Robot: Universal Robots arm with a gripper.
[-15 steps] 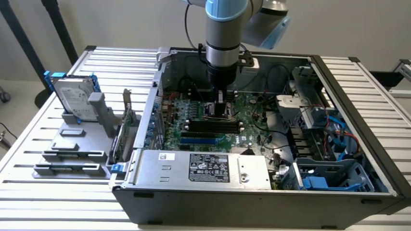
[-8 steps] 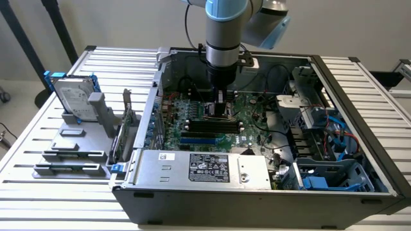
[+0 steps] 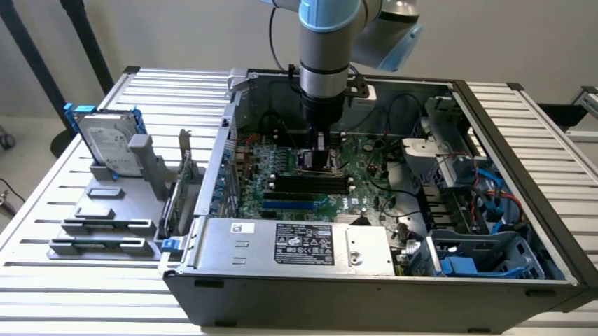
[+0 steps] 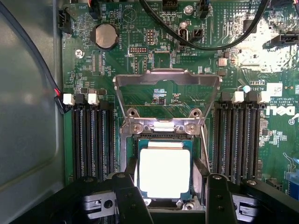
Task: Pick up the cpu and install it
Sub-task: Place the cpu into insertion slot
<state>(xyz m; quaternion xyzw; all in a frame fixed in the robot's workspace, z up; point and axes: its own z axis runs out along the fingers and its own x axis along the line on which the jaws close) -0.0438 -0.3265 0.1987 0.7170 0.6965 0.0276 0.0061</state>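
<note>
1. You are holding the cpu (image 4: 164, 172), which is lying in its socket (image 4: 132, 154) with the metal frame (image 4: 167, 78) hinged up.
2. Your fingers (image 4: 127, 196) are closed on its two sides, gripping it.
3. You should be staying level and square, since a sideways nudge is risking a skewed seat.

From my console, the arm (image 3: 325, 49) is a silver-grey tube with pale blue joint caps and a black ring low on the wrist. A thin black cable (image 3: 271, 35) runs alongside it. My pincer (image 4: 168, 186) has two matte black fingers (image 4: 126, 196), each showing a round screw head, with silvery brackets behind.
</note>
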